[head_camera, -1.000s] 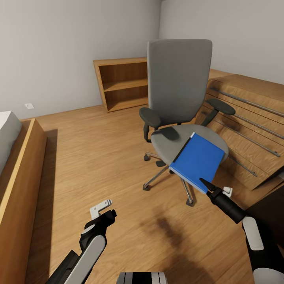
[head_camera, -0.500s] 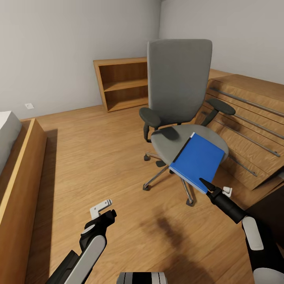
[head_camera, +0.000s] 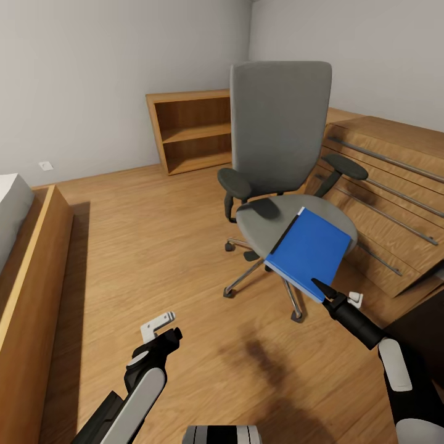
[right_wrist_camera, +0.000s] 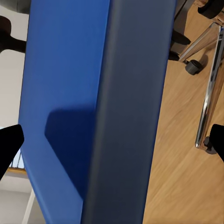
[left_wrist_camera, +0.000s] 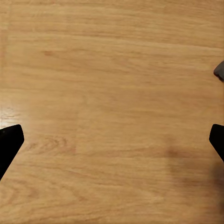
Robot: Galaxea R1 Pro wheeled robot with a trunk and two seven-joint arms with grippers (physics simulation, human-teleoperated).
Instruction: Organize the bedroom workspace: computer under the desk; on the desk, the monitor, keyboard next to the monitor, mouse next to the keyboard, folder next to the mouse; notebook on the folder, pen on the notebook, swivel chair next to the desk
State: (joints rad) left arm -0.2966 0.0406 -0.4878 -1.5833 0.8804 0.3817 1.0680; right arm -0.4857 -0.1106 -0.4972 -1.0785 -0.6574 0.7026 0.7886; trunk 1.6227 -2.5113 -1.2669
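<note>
- Judging by the scene, early in the task: no desk, monitor, keyboard or mouse to check from here, so nothing to count as done.
- On the light wood floor (head_camera: 154, 246), beside a low drawer unit with metal rails (head_camera: 382, 197) and in front of an open wooden shelf unit (head_camera: 191, 132): the swivel chair (head_camera: 280, 123), grey seat and tall back, dark rounded armrests, metal star base on castors. Not yet brought to any desk.
- On the chair seat, at its front edge and overhanging it toward the robot: the folder (head_camera: 308, 250). Bright blue, flat, rectangular, with a thin pale strip along its near edge; seen close in the right wrist view as a broad blue face with a darker grey-blue spine. Not yet moved to the desk; probably the step in hand.
- At the folder's near corner: the right gripper (head_camera: 327, 295), fingers spread wide, one on either side of the folder's edge, not closed on it.
- Low over bare floor, well apart from the chair: the left gripper (head_camera: 161, 327), fingers likewise spread wide, nothing between them.
- Left to do, apparently: closing on the folder, carrying it over, then notebook, pen and chair.
</note>
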